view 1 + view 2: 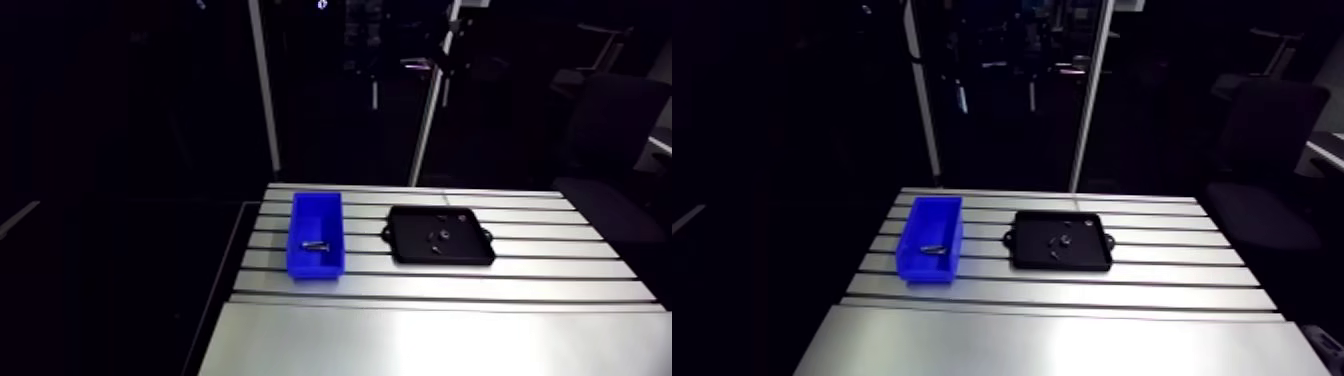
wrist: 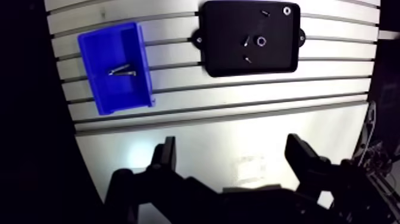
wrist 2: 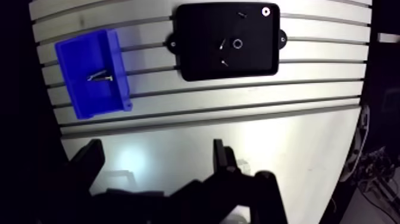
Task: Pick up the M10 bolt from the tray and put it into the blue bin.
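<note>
Two bolts lie inside the blue bin [image 2: 98, 98] on the slotted table; the arm view shows the same bolts [image 1: 317, 245] in the bin [image 1: 330, 268]. Beside the bin sits the black tray [image 2: 226, 62], holding a few small parts: a washer [image 2: 261, 41], small screws [image 2: 246, 42] and a nut [image 2: 287, 10]. My gripper [image 2: 231, 158] hangs high above the table's smooth near part, well short of bin and tray. Its fingers [image 2: 163, 158] stand wide apart and open, with nothing between them.
The table [image 1: 420, 340] has slotted rails under bin and tray and a smooth plate nearer the gripper. Its edges drop off into dark on both sides. A vertical post [image 1: 265, 90] stands behind the table's far edge.
</note>
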Action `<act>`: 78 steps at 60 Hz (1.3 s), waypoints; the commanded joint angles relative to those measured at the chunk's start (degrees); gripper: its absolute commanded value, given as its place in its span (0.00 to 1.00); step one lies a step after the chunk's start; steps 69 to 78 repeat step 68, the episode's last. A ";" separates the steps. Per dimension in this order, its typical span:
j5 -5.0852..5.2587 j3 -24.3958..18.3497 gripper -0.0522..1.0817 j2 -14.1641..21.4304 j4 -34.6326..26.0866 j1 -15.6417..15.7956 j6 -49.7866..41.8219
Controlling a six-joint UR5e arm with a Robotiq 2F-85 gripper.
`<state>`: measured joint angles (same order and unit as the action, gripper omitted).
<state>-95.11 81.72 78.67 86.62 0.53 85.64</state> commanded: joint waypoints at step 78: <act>4.47 3.13 0.05 3.36 0.60 -5.45 1.15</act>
